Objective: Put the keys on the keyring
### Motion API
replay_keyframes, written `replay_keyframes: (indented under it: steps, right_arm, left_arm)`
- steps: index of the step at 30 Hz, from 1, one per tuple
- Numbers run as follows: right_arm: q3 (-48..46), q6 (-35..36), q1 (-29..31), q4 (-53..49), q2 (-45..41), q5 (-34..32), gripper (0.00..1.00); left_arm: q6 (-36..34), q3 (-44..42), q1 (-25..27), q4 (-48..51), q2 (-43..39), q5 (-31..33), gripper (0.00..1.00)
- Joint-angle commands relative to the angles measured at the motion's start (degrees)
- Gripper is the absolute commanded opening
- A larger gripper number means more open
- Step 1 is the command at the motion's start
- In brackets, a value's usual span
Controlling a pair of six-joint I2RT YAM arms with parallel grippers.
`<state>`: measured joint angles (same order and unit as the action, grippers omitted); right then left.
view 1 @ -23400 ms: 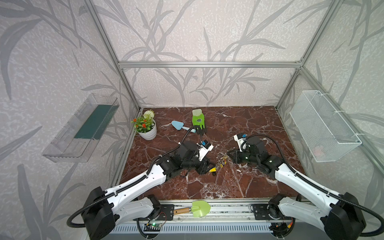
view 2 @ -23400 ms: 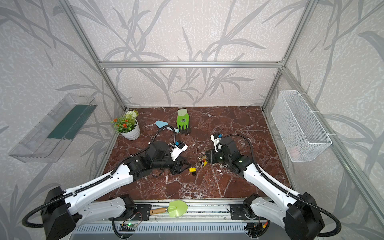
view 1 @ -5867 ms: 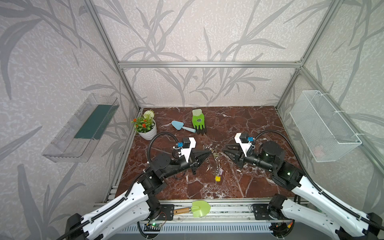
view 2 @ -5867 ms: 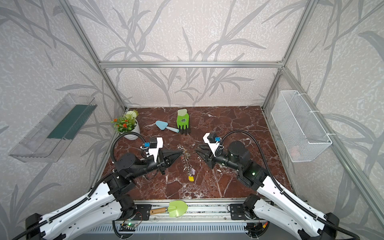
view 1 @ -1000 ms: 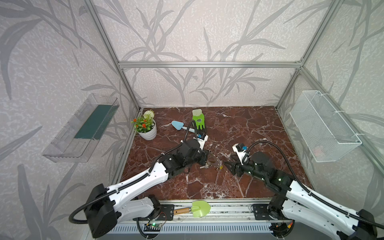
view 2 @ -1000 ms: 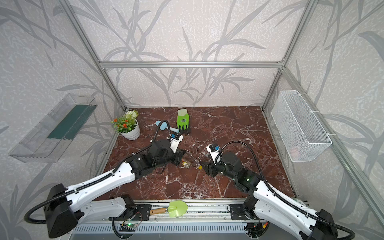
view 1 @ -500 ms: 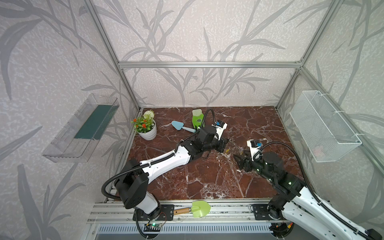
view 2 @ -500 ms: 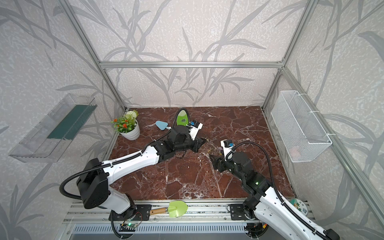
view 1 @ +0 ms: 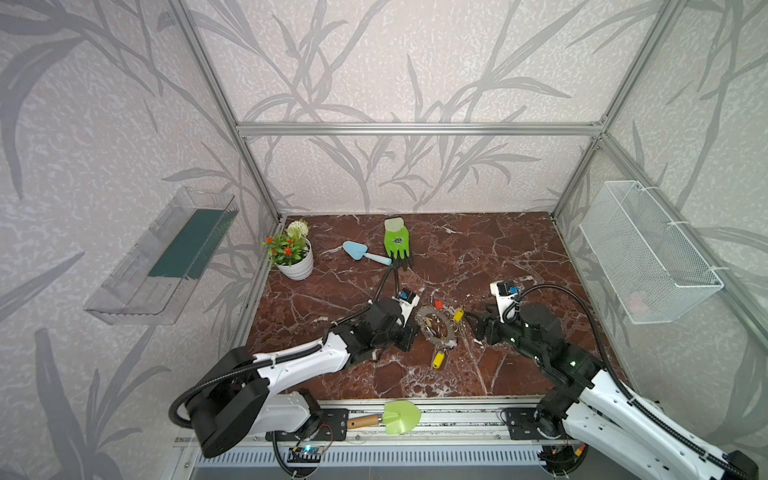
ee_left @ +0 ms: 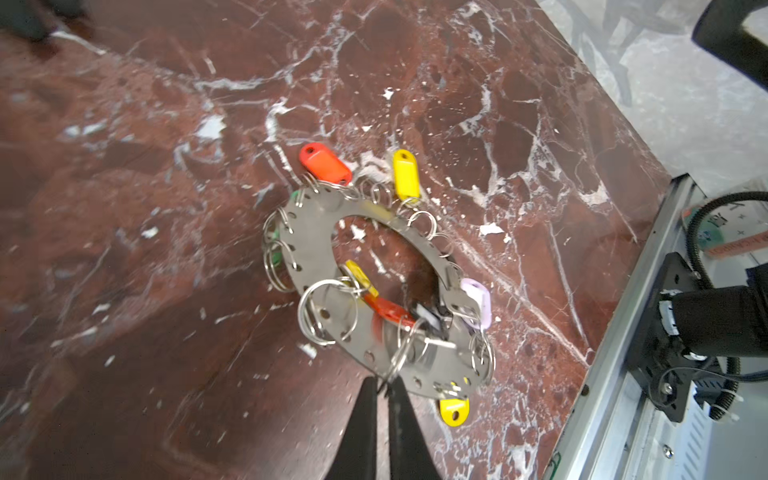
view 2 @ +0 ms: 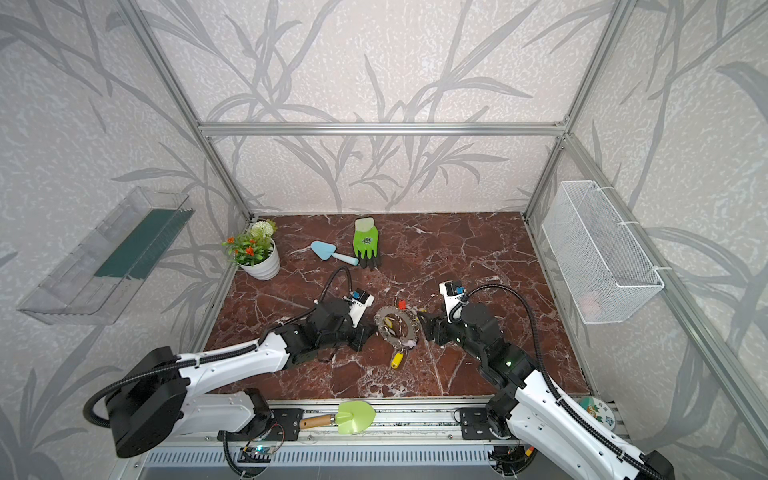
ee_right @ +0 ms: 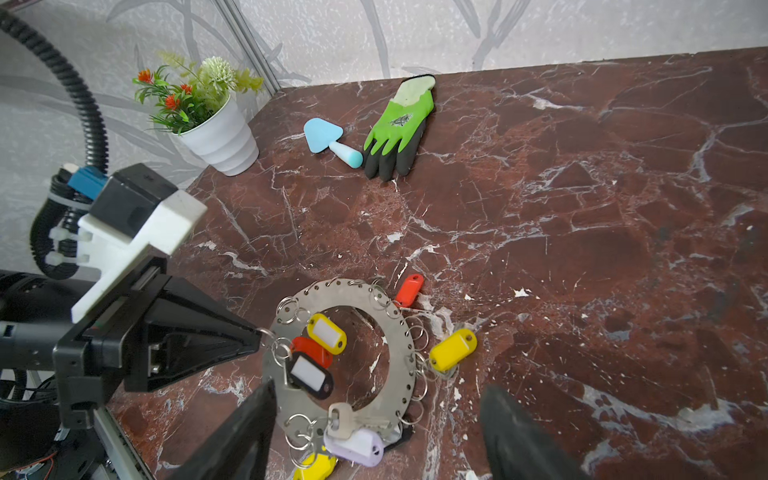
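Left claw (ee_left: 383,384): jaws almost together, with only a narrow slit between them. The tips stand at a small split ring (ee_left: 395,365) on the keyring's rim. Whether that ring is pinched cannot be told.
Right claw (ee_right: 376,390): released, jaws spread wide, nothing held.
Keyring (ee_right: 345,293): flat on the marble desk (view 1: 498,249), between the two claws in both top views. One side is just ahead of the left claw's tips and the opposite side is just ahead of the right claw.
Keys (ee_right: 345,417): one silver key lies on the rim, on the arc nearest the right claw, beside a lilac tag (ee_right: 357,444).
Tags outside the rim: red tag (ee_right: 409,288) and yellow tag (ee_right: 452,349), on the side away from the left claw.
Tags in the hole: labelled yellow tag (ee_right: 326,332) and black tag (ee_right: 309,374), bunched just ahead of the left claw's tips.
Garden glove (view 1: 397,245), blue trowel (view 1: 357,251): on the desk, well beyond both claws.
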<state>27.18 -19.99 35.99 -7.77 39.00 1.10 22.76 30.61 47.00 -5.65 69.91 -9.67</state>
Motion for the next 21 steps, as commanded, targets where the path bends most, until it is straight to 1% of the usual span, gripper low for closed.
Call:
replay_keyframes:
  steps: [1,3,4,7,9,10,11,12,14,15,16,17,19,21]
  right_arm:
    - [-0.8,-0.8,-0.7,3.1,0.8,0.6,0.78]
    - [-0.8,-0.9,-1.1,4.1,1.5,0.5,0.79]
    - [-0.7,-0.9,-1.3,4.5,2.0,0.4,0.8]
    - [-0.2,-0.7,-1.9,6.3,3.2,0.4,0.82]
    - [0.1,-0.6,-2.5,6.8,3.9,0.4,0.85]
    - [0.4,-0.4,-3.1,7.2,4.4,0.5,0.9]
    - [0.6,-0.1,-3.5,7.4,4.8,0.8,1.0]
    - [0.9,0.1,-4.3,7.7,5.2,1.3,0.99]
    - [1.5,0.4,-6.7,8.8,6.2,2.4,0.99]
    - [1.6,0.2,-7.9,9.6,6.9,1.3,0.99]
    - [2.0,-0.6,-9.4,9.6,7.7,-1.5,0.99]
    - [2.6,-1.8,-11.0,8.9,8.5,-3.6,0.99]
    - [3.4,-3.2,-15.6,9.7,10.8,-5.1,0.99]
    - [3.6,-3.6,-17.8,10.6,12.9,-10.9,1.0]
  left_arm:
    - [3.5,-2.3,-1.2,0.3,-5.8,8.7,0.32]
    - [6.3,-3.6,-2.4,2.3,-8.8,13.6,0.5]
    - [7.8,-4.2,-3.2,3.5,-10.3,16.5,0.57]
    - [11.5,-5.5,-6.3,5.2,-14.0,20.2,0.63]
    - [13.2,-5.6,-8.5,5.5,-16.2,20.4,0.67]
    - [13.4,-5.1,-9.4,5.9,-17.4,20.6,0.69]
    - [13.4,-4.6,-9.8,6.5,-18.1,21.6,0.72]
    - [13.4,-3.9,-10.0,7.4,-19.2,24.0,0.76]
    - [13.9,-2.9,-10.3,8.6,-20.6,30.5,0.86]
    - [14.7,-2.6,-10.6,9.2,-20.6,36.6,0.96]
    - [16.2,-2.2,-10.9,9.9,-20.1,43.5,0.99]
    - [17.9,-1.2,-11.6,11.9,-19.3,49.0,0.99]
    - [20.8,0.9,-13.3,16.3,-17.0,58.9,0.99]
    - [20.8,1.9,-14.5,17.5,-14.2,67.1,0.99]
